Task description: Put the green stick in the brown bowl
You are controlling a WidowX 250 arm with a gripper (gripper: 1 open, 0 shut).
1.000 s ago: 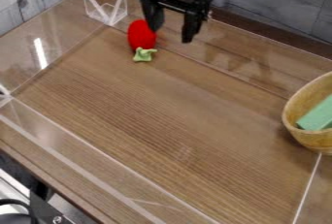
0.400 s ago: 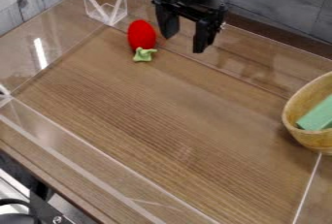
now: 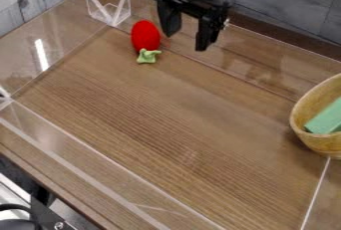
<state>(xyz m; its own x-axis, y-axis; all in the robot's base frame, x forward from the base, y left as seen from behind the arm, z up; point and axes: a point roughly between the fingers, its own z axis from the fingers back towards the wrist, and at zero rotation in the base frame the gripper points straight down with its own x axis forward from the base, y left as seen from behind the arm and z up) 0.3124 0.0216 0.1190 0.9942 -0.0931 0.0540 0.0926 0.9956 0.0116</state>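
The green stick (image 3: 324,117) lies inside the brown bowl (image 3: 309,124) at the right edge of the table. My gripper (image 3: 188,37) hangs at the back of the table, far to the left of the bowl. Its black fingers (image 3: 208,33) are spread apart and hold nothing. It is just right of a red strawberry toy.
A red strawberry toy with a green leaf (image 3: 146,39) lies at the back left. A clear plastic stand (image 3: 107,8) is behind it. Low clear walls (image 3: 80,179) border the wooden table.
The gripper moved right from above the strawberry, then shifted slightly back left. It stays open and empty. The stick and bowl have not moved.
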